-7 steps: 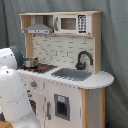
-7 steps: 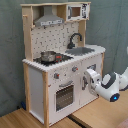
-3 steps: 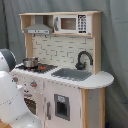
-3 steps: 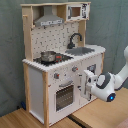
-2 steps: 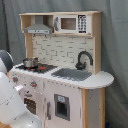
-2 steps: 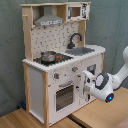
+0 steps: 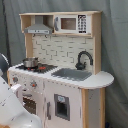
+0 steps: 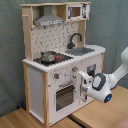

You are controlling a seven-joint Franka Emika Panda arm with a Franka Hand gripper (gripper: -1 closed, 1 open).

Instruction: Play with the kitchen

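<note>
Against a grey curtain in the first exterior view, the kitchen is seen standing upright, filling most of the frame. A small pot is set on the stovetop at the first exterior view's left, and a black faucet arches over the grey sink. A hood and a toy microwave are mounted along the upper shelf. The white arm is pictured in the lower corner at the first exterior view's left, close against the oven side of the unit; its gripper cannot be made out from this side.

Viewed in the second exterior view, the kitchen is shown on a wooden tabletop, with the windowed oven door facing the camera and knobs set in a row above it. The arm is reached in from the second exterior view's right, and the gripper is held right at the front panel, beside the oven door and just under the knob row. The fingers are spread; whether the panel is being touched cannot be told.
</note>
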